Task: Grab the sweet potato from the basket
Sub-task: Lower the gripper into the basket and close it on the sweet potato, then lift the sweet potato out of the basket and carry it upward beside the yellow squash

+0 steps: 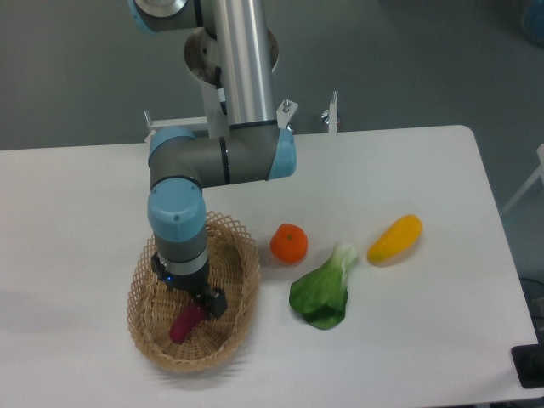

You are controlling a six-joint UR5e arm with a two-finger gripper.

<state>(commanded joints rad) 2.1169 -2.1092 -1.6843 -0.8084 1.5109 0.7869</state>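
The sweet potato (185, 323) is a small magenta-purple tuber lying inside the oval wicker basket (240, 319) at the table's front left. My gripper (201, 304) reaches straight down into the basket from above, its dark fingers at the tuber's upper right end. The wrist hides most of the fingers, so I cannot tell whether they are closed on the tuber. The tuber's lower left end shows clearly and rests on the basket floor.
An orange (289, 243) sits just right of the basket. A green leafy vegetable (323, 293) lies in front of it. A yellow-orange oblong vegetable (395, 239) lies further right. The arm's elbow (223, 156) hangs over the table behind the basket.
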